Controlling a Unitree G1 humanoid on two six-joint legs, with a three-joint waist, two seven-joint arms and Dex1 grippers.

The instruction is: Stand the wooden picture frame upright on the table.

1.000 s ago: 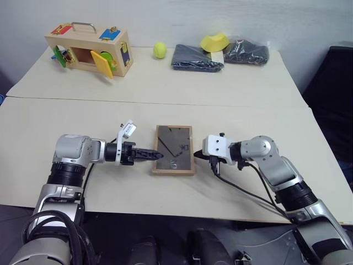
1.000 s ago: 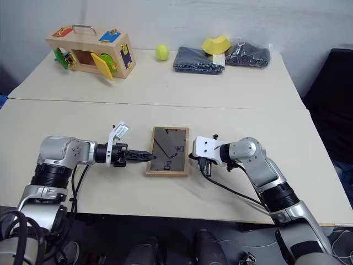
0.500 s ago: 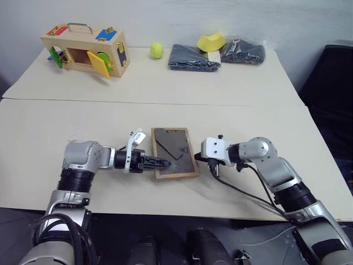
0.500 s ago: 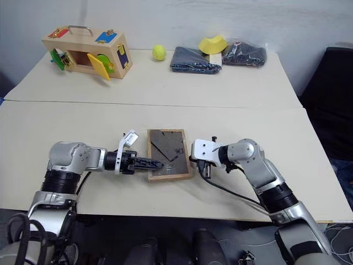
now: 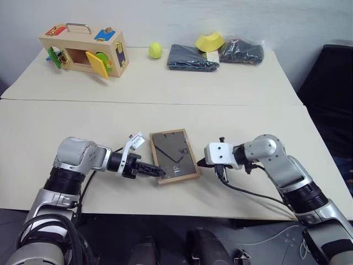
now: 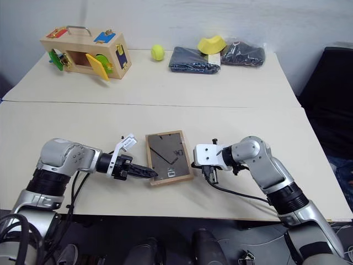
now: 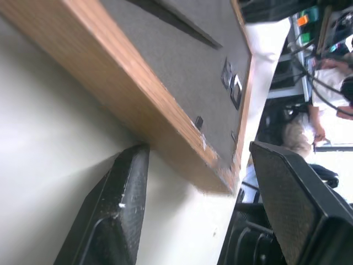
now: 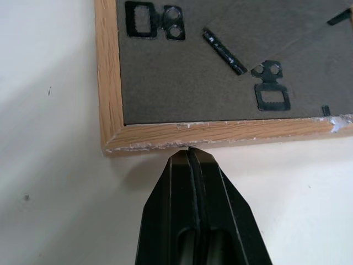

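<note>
- The left gripper [image 5: 156,171] reaches in from the left at the near left corner of the wooden picture frame [image 5: 174,155]. In the left wrist view its two fingers [image 7: 113,215] stand parted, one on each side of that corner's wooden edge; whether they press it I cannot tell.
- The right gripper [image 8: 189,157] comes in from the right with fingers pressed together, holding nothing, tips right at the frame's right edge.
- The frame lies flat, back up, on the near part of the table [image 5: 66,118], slightly skewed, between the two grippers. Its grey backing shows the fold-out stand and small metal hangers.
- Beyond the seam, well apart, sit a wooden toy box [image 5: 83,48], a yellow-green ball [image 5: 155,50], a dark folded cloth [image 5: 190,57], a yellow object [image 5: 210,41] and a dark bag [image 5: 242,51].
</note>
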